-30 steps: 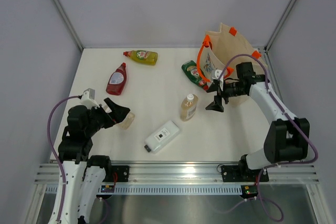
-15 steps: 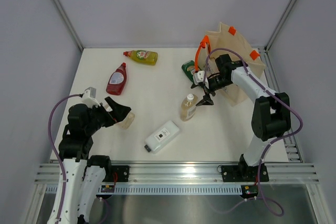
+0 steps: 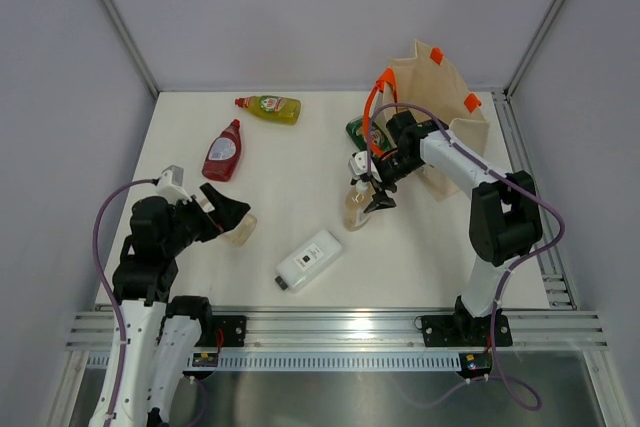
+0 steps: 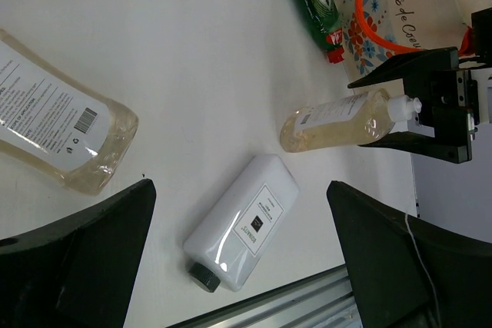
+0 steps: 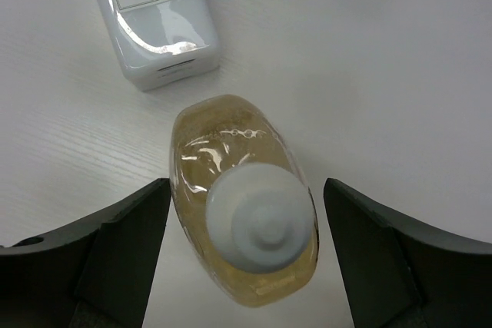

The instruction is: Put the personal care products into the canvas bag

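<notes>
- Six bottles sit on the bench [image 3: 300, 172] and none is in the canvas bag [image 3: 440, 87], which stands at the far right corner.
- The step in hand, as I judge it, is grasping the middle amber bottle [image 3: 357, 209]. It appears to stand upright with its white cap [image 5: 261, 220] on top.
- The right end effector [image 3: 372, 190] straddles that cap with its jaws well apart, a gap on each side, holding nothing.
- Before closing, centre the jaws. In the wrist view the cap sits slightly right of the middle, so one finger would likely touch first and push the bottle.
- Reach past the cap and grip the shoulder of the bottle. The cap looks rounded and smooth, so a pinch there may slip.
- Lift straight up before swinging. The flat white bottle [image 3: 310, 259] is near, and the green bottle [image 3: 358, 132] lies at the bag's foot.
- Carry the bottle in over the orange handle [image 3: 375, 107], not through it.
- The left end effector [image 3: 228, 215] hovers wide open and empty over the other amber bottle [image 4: 54, 124], and it can wait.
</notes>
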`<move>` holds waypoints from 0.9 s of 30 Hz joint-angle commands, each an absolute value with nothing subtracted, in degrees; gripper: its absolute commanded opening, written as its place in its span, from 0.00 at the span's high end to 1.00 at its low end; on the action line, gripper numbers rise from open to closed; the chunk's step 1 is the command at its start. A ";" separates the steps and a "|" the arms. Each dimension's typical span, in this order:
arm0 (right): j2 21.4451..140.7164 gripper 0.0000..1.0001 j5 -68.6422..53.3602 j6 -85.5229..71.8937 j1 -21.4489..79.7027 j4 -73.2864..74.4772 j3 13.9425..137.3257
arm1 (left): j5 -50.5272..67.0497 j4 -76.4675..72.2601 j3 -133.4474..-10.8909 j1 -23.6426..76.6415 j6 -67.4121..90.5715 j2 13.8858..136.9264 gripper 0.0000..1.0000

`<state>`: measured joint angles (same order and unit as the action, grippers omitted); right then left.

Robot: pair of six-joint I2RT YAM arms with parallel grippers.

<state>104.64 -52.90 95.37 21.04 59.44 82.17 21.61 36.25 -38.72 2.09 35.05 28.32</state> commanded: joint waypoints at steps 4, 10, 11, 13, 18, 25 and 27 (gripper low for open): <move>104.59 0.32 -50.72 91.68 22.06 56.17 82.09 | 23.47 32.26 -38.58 2.29 35.42 30.06 0.01; 101.35 0.80 -48.87 87.72 21.97 52.48 79.20 | 23.73 31.64 -38.76 2.29 35.25 30.32 0.01; 100.73 0.86 -48.78 87.45 22.06 52.30 78.67 | 23.82 31.73 -38.76 2.29 35.24 30.32 0.01; 98.80 1.00 -49.65 86.57 21.89 52.82 78.14 | 23.82 31.64 -38.76 2.29 35.24 30.15 0.01; 92.82 1.00 -53.87 75.26 21.53 50.90 76.65 | 24.26 31.82 -38.50 2.29 35.16 29.27 0.01; 82.11 1.00 -54.41 57.68 20.92 39.48 67.87 | 25.05 31.29 -37.44 2.29 35.51 28.56 0.01; 80.25 1.00 -54.32 52.33 19.96 37.71 66.54 | 25.31 31.20 -37.35 2.29 35.51 28.48 0.01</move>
<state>85.38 -50.13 63.83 21.19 46.24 66.87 22.81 33.91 -37.69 2.15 35.07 28.97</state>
